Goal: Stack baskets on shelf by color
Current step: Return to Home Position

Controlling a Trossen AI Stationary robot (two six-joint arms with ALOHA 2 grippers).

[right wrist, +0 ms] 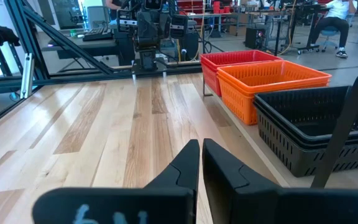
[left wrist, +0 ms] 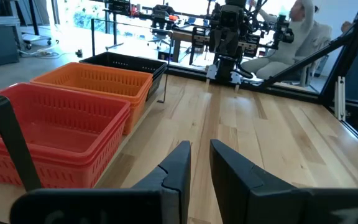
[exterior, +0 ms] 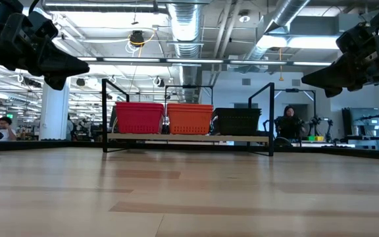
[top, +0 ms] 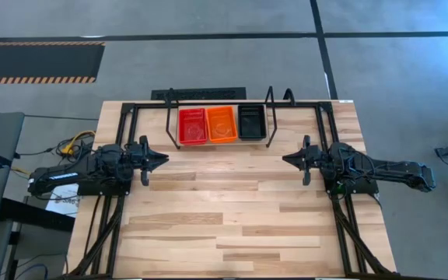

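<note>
On the shelf at the table's far middle, baskets stand bottom-down on its wooden board in three side-by-side stacks: red on the left, orange in the middle, black on the right. My left gripper hovers near the shelf's left end and points toward the table's middle. It is slightly open and holds nothing. My right gripper hovers near the shelf's right end, facing the left one, also slightly open with nothing in it. Both hang above the tabletop in the low view.
Bare wooden tabletop lies between and in front of the arms. Black metal frames run along both table sides. The shelf's upright rods rise at its ends. Seated people show in the room beyond.
</note>
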